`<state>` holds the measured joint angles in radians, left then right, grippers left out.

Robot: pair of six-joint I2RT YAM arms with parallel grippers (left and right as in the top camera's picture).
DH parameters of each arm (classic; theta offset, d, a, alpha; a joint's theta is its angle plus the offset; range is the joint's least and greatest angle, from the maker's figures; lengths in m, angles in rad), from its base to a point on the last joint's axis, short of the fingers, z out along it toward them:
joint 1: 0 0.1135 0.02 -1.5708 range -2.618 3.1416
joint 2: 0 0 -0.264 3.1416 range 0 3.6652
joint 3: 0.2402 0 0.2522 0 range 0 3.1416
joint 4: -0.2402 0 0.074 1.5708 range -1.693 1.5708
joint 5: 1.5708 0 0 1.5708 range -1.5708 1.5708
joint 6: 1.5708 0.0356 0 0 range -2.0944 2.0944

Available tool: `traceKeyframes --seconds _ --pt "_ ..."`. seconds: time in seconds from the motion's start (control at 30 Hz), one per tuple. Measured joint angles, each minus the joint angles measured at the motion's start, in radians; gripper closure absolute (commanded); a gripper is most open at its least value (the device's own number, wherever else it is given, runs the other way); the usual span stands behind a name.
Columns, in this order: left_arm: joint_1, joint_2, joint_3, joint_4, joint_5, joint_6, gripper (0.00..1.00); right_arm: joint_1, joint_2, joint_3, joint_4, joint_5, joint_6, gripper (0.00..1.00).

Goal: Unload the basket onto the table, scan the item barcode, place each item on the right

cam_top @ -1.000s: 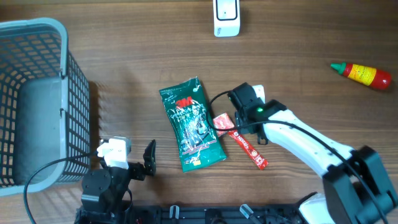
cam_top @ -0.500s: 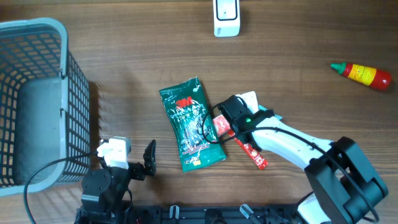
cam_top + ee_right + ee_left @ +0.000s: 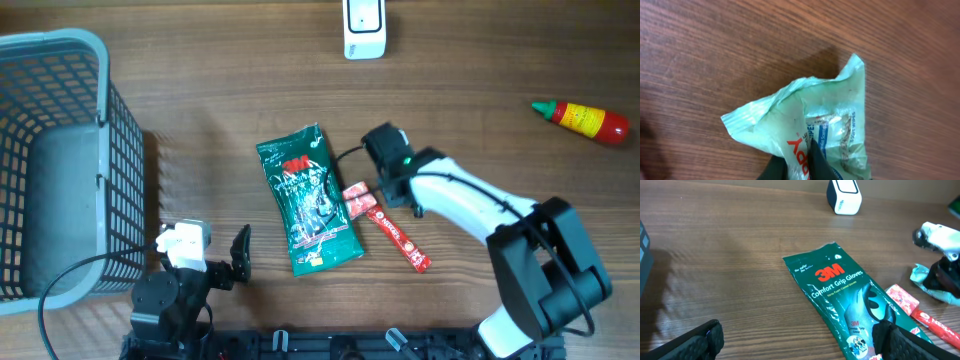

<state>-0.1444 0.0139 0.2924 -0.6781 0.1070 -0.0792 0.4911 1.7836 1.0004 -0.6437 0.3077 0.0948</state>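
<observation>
A crumpled pale green wipes packet [image 3: 812, 117] with red and blue print fills the right wrist view, and my right gripper [image 3: 801, 164] is shut on its lower edge. In the overhead view that gripper [image 3: 384, 160] sits just right of the green glove pack and covers the packet. The left wrist view shows the packet [image 3: 926, 278] under the right arm's head. The white scanner [image 3: 363, 30] stands at the table's far edge, also seen in the left wrist view [image 3: 844, 195]. My left gripper [image 3: 212, 250] rests open near the front edge, its fingers wide apart [image 3: 800, 345] with nothing between them.
A green 3M Comfort Grip Gloves pack [image 3: 308, 198] lies mid-table, with a red stick sachet [image 3: 390, 228] at its right. A red sauce bottle [image 3: 585, 120] lies far right. A grey mesh basket [image 3: 60, 160] fills the left side.
My right gripper dipped left toward the glove pack, then moved back right and ended lower, and its jaws closed on the pale green packet. The left arm has not moved.
</observation>
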Motion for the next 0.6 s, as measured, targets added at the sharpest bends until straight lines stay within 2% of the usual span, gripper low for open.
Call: traceKeyframes --seconds 0.1,0.27,0.43,0.6 --pt "0.000 0.000 0.000 0.000 0.000 0.000 0.00 -0.063 0.028 0.119 -0.175 -0.219 -0.006 0.96" --pt "0.000 0.000 0.000 0.000 0.000 0.000 0.00 -0.083 0.063 0.329 -0.463 -0.763 -0.002 0.95" --pt "0.000 0.000 0.000 0.000 0.000 0.000 0.00 -0.163 0.063 0.373 -0.472 -1.262 0.025 0.96" --pt "0.000 0.000 0.000 0.000 0.000 0.000 0.00 -0.170 0.063 0.373 -0.462 -1.545 0.241 0.96"
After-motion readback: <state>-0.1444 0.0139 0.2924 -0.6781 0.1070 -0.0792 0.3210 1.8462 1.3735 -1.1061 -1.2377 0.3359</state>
